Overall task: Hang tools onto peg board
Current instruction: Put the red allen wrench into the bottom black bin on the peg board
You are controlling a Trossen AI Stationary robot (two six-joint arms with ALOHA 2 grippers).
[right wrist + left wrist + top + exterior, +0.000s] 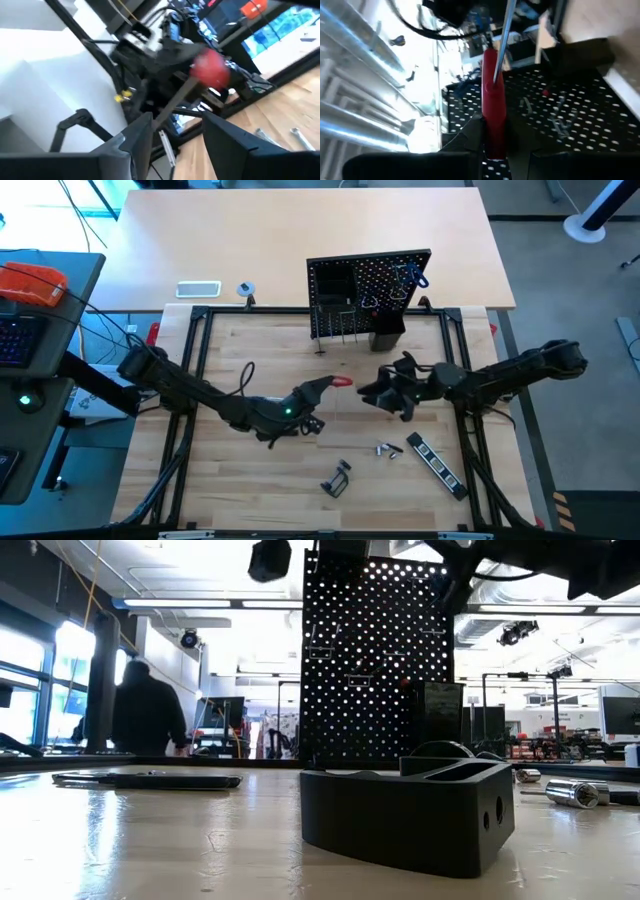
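The peg board [370, 290] stands upright at the table's far side, with a blue-handled hex key [410, 277] hanging on it and a small black bin [388, 332] at its foot; it also shows in the low view [375, 660]. My left gripper [325, 388] is shut on a red-handled screwdriver [342, 381] above the table's middle. My right gripper [383, 392] faces it, open, its fingers toward the free end of the screwdriver's red handle [172, 107]; whether they touch it, I cannot tell. A black clamp [338, 478], small silver tools [388, 449] and a black striped bar [435, 463] lie on the near table. My left gripper pinches the rear end of the screwdriver's red handle [492, 142] between its two fingers. The fingers come level from the table's left and lie along the handle. The screwdriver is lifted clear of the table, and its handle [504, 35] points on toward my right gripper.
A white flat rectangle [198, 289] and a small tape roll [245, 288] lie beyond the frame at the far left. A black frame [195, 360] borders the work area. A person [145, 710] stands in the room behind.
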